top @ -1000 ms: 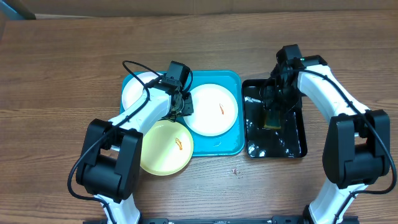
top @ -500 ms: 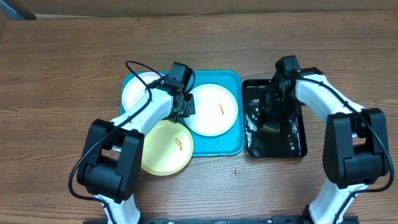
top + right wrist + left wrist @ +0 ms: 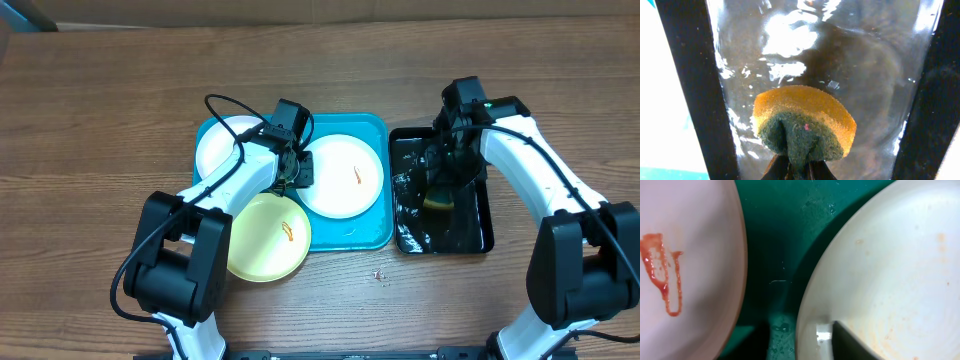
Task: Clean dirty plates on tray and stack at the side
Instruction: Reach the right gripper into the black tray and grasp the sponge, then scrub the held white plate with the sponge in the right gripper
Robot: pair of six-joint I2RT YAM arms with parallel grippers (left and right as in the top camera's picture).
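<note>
Over the black tray (image 3: pixel 474 226), the right hand (image 3: pixel 796 172) pinches a sponge (image 3: pixel 805 117), apparently wetting it. Next, it should carry the sponge to a smeared plate (image 3: pixel 338 192). Whether the left hand (image 3: pixel 293 171) is gripping anything, I cannot tell.

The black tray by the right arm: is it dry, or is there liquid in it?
Wet, holding liquid: the black tray shows rippled glints and droplets around the sponge pinched in the right fingers.
</note>
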